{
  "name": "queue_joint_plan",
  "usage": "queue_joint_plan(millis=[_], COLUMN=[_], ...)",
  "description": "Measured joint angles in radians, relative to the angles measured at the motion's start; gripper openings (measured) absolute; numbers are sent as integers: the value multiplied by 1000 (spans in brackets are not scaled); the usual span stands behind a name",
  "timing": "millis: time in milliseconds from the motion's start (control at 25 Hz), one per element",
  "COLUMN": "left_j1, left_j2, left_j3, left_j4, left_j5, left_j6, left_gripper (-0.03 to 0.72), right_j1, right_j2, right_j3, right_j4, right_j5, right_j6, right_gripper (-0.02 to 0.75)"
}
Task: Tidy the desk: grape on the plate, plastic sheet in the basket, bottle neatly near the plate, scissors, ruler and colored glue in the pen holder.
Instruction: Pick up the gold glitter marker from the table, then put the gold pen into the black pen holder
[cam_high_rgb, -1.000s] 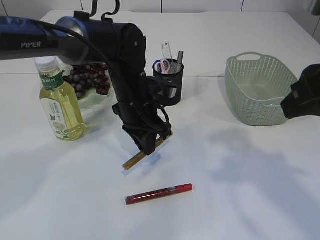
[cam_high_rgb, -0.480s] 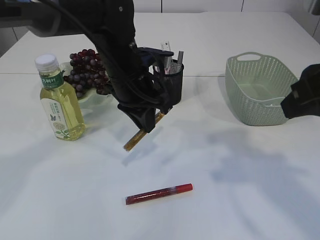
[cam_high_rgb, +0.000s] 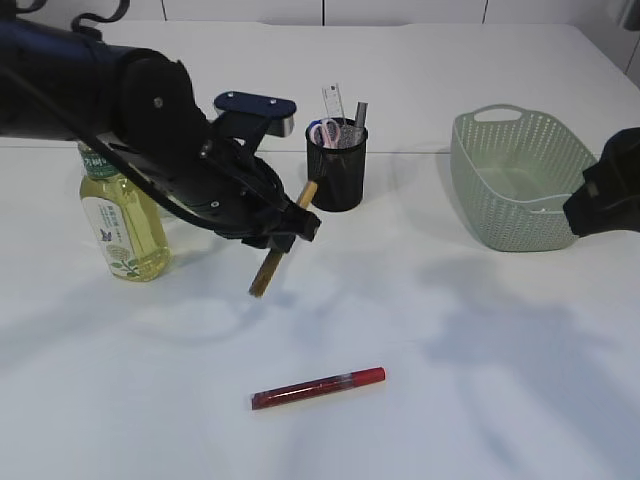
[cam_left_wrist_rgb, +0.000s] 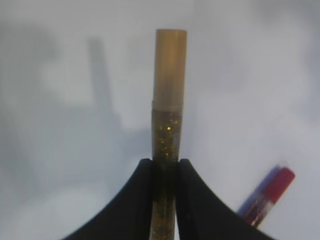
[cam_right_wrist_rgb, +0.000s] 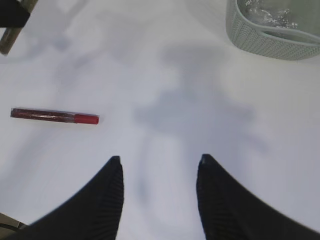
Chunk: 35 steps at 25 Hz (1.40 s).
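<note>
Left of centre, the left gripper (cam_high_rgb: 290, 228) clamps the gold glitter glue tube (cam_high_rgb: 276, 253) aloft beside the pen holder (cam_high_rgb: 336, 165). Stand it upright over the rim before releasing. The right gripper (cam_right_wrist_rgb: 159, 192) gapes empty.

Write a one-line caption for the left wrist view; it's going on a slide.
Left gripper fingers clamped on the gold glitter glue tube above the white table, red glue tube lying below.

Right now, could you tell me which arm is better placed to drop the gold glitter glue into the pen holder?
The left. Its gripper is shut on the gold glue, lifted off the table just beside the pen holder. The right gripper is open, holds nothing, and hangs over bare table near the basket.
</note>
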Motion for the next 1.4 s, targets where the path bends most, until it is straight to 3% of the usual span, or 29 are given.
queue_joint_plan(millis=[160,760,1080,1400], left_j1=[0,13,42,58], left_j2=[-43,34,197,349], left_j3=[54,53,-147,-309], left_j4=[0,2,10,10], left_j5=[-240,-1012,-1055,-970], left_j6=[-2,-4,-4,-4], left_gripper=[97,97,97,97], right_j1=[0,0,0,0], right_j2=[0,0,0,0], right_j3=[0,0,0,0], right_j4=[-8,-32,-49,-61], right_j5=[0,-26,-59,-69], right_j6=[0,0,0,0], right_gripper=[384,384,384,384])
